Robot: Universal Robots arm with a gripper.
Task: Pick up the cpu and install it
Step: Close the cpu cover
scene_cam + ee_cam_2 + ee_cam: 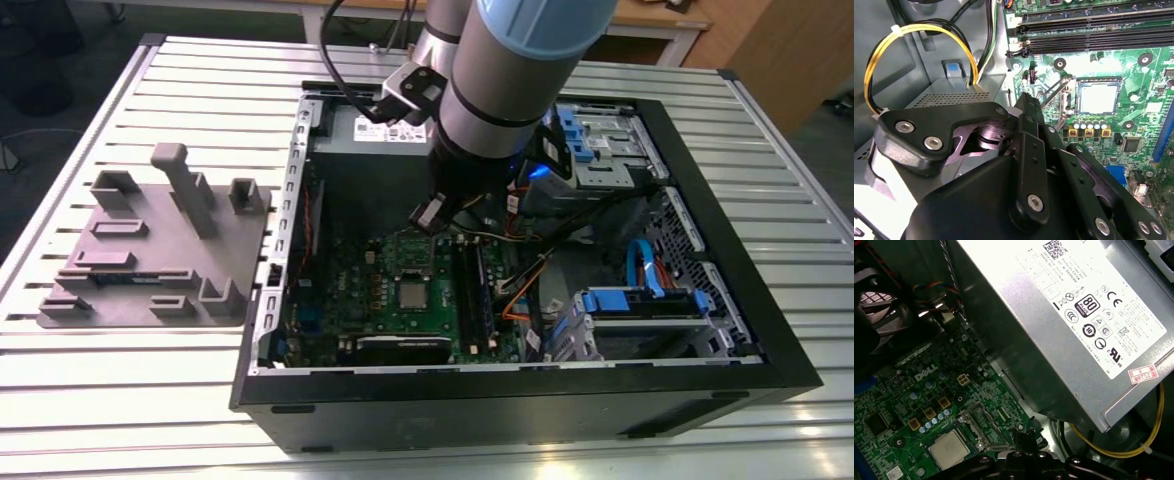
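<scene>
Cpu [418, 293] lies flat in its motherboard socket, apart from the gripper [430, 222], whose fingers look pressed together on nothing. In the exterior view the gripper hovers at twelve o'clock of the chip. The socket frame [985, 426] stands swung open beside the chip. Memory slots [470, 285] run at three o'clock and the power supply [367, 130] sits at eleven, all inside the open computer case [534, 400].

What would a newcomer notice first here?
The big arm reaching down into the open computer case on the slatted table. Near its gripper, the silver chip lies on the green board. A grey parts tray sits on the exterior view's left.
</scene>
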